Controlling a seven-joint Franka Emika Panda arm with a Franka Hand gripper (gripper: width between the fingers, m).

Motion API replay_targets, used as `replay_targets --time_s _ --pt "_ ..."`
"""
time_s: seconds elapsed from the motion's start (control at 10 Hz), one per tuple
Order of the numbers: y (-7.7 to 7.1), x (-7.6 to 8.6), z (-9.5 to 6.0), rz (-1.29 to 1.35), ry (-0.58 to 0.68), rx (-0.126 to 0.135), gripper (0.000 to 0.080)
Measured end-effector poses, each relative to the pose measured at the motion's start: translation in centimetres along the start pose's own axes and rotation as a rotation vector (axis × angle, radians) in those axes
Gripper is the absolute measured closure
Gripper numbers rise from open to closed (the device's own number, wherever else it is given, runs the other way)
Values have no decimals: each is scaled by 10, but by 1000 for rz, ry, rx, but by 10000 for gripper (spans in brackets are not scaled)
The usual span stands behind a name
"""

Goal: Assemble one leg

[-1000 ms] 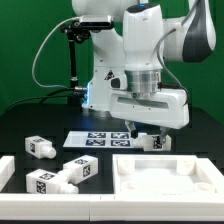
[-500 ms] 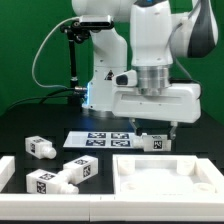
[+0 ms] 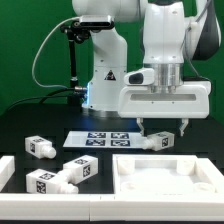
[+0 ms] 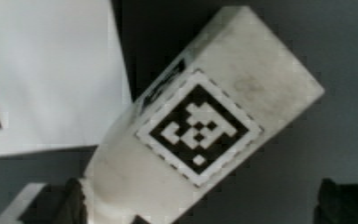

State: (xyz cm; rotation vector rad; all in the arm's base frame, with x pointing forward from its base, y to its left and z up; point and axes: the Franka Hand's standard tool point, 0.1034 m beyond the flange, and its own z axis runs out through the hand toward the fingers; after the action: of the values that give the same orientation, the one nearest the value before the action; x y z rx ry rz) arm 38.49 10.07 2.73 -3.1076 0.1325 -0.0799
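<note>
A leg, a chunky white peg with a fiducial tag, lies on the black table just beyond the large white panel. My gripper hangs open right above it, one finger on each side, not touching it. In the wrist view the leg runs slantwise with its tag facing the camera. There the gripper is open, with its dark fingertips far apart and the leg's end closer to one of them. Three more legs lie at the exterior view's left.
The marker board lies flat behind the legs, in front of the robot base. The marker board also shows in the wrist view beside the leg. A black pole with cables stands at the back left.
My arm has moved toward the exterior view's right and risen slightly. The leg beneath it has stayed on the table at about the same spot. The fingers stay open.
</note>
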Motion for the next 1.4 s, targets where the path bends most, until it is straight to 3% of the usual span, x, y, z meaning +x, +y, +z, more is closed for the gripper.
replay_targets --time_s 0.3,0.4,0.5,0.7,0.9,1.1,1.2,1.4 --pt "-13 1 -11 -248 7 4 151" --pt "6 10 -11 -363 35 -14 151" --pt "38 27 -6 -517 104 -70 151" --pt "38 26 -3 -453 107 -55 151" --pt "36 16 -3 -195 114 -51 151" --pt "27 11 4 94 55 -17 151" --pt "21 18 2 106 49 -2 151" --pt "24 16 3 100 56 -10 151"
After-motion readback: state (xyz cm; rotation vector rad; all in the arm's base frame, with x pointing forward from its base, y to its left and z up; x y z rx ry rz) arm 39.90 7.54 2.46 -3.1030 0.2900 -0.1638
